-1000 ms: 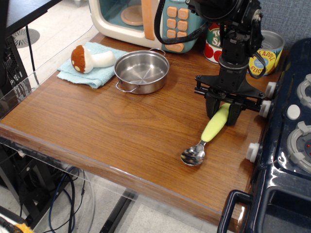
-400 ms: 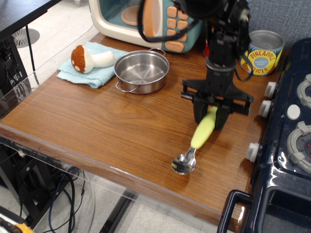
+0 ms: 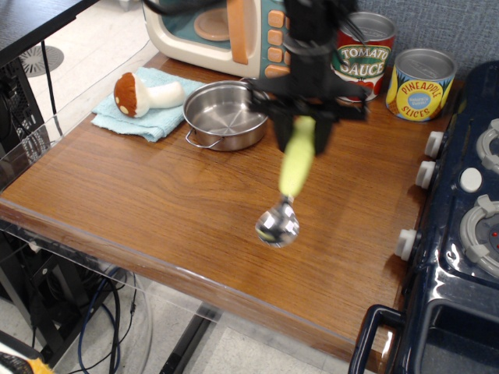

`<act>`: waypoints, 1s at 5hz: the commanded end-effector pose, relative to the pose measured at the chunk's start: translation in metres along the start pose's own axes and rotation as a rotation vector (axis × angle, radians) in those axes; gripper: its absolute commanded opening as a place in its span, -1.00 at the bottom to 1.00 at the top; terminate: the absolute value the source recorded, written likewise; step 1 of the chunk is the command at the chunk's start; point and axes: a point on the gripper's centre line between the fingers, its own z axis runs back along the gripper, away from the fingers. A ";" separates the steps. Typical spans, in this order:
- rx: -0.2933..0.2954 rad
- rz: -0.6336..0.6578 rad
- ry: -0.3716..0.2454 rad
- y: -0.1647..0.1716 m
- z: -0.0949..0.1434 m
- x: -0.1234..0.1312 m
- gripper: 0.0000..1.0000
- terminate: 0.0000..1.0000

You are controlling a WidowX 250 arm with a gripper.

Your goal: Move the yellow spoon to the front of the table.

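Steel pot (image 3: 227,114) as landmark. Left of the pot, a light blue cloth (image 3: 140,109) bearing a toy mushroom (image 3: 143,93) lying on its side. Behind the pot, a toy microwave (image 3: 228,31). Right of the pot, a tomato sauce can (image 3: 365,54), then a pineapple slices can (image 3: 422,83). Farthest right, a dark blue toy stove (image 3: 452,257).

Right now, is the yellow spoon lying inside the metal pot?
No, the yellow spoon hangs from the gripper above the table, beside the metal pot.
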 end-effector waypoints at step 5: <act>0.282 1.159 -0.065 0.163 0.009 -0.023 -1.00 -1.00</act>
